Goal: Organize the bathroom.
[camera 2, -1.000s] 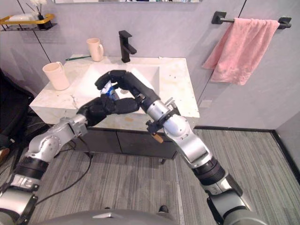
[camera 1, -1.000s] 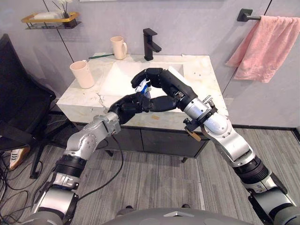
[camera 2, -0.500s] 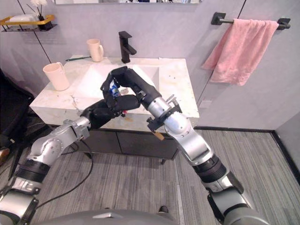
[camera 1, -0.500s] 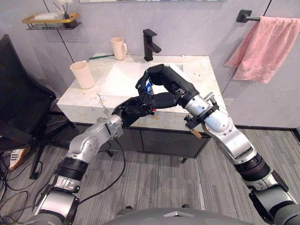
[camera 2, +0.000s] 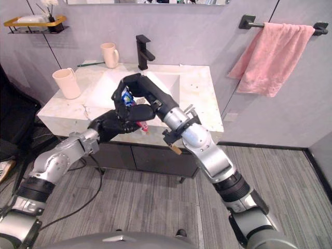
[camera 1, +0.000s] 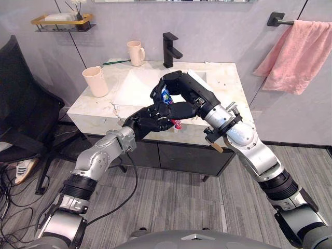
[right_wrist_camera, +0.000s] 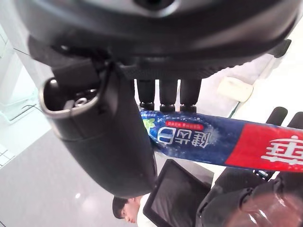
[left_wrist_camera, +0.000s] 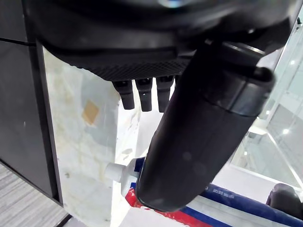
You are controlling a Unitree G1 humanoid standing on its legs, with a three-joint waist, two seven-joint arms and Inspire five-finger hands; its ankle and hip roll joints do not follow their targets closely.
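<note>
Glossy marble countertop, terry towel

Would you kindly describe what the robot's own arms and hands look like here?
Both arms are silver-grey, built of rounded shells with black joint rings. The left robot hand and the right robot hand are dark, with chunky segmented fingers. A small tan tag hangs at the right wrist.

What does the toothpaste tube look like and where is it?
The toothpaste tube is soft-looking plastic, blue at one end and red toward the other, with white print and a white cap. It hangs in the air above the marble counter's front edge, by the sink. The right robot hand pinches the blue end, the left robot hand is letting go of the red end.
</note>
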